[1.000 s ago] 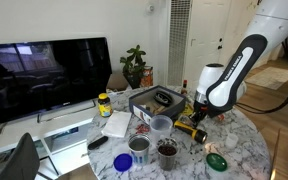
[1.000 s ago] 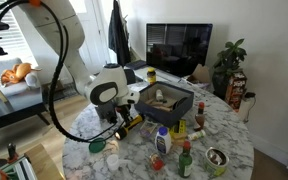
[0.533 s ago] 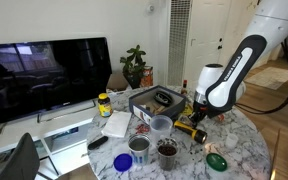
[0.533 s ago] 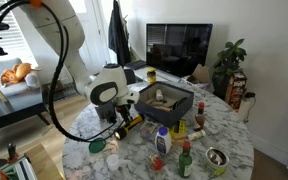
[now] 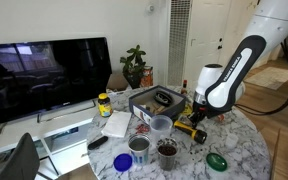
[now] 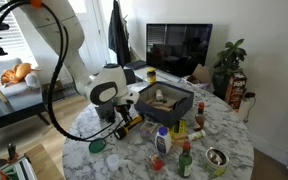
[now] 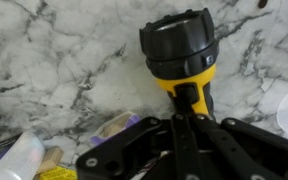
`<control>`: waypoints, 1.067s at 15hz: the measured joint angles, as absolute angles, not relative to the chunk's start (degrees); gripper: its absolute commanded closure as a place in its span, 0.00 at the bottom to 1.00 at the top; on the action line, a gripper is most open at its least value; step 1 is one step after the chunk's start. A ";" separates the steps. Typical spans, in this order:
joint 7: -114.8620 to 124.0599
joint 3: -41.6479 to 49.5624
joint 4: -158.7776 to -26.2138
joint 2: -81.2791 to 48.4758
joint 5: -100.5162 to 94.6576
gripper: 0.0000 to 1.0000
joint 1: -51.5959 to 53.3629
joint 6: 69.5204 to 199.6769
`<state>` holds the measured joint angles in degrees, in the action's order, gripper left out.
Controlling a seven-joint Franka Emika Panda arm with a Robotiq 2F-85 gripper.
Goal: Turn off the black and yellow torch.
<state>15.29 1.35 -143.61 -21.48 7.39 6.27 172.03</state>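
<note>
The black and yellow torch [image 7: 179,45] lies on the marble table, black head away from me in the wrist view. It also shows in both exterior views [image 5: 191,128] [image 6: 131,124], well in from the table edge. My gripper [image 7: 187,112] is shut, fingers pressed together, and its tips rest on the black switch on the torch's yellow body. In both exterior views the gripper [image 5: 197,117] [image 6: 117,117] points down onto the torch. No beam shows in front of the head.
A black tray [image 6: 174,101] of odds and ends stands beside the torch. A green lid [image 5: 217,160] lies in front of the torch. Cups [image 5: 141,146], bottles [image 6: 162,141] and a yellow-lidded jar [image 5: 104,104] crowd the table. Wrappers [image 7: 24,150] lie to my left.
The bright spot of light by the green lid in an exterior view has gone. The arm and torch have barely moved.
</note>
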 measured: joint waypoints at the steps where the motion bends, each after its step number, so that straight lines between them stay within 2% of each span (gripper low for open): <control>1: 15.29 1.20 -143.57 -21.48 7.55 1.00 6.25 171.98; 16: 17.68 4.41 -140.69 -22.12 6.55 1.00 8.35 165.94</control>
<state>17.68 4.41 -140.69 -22.12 6.55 8.35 165.94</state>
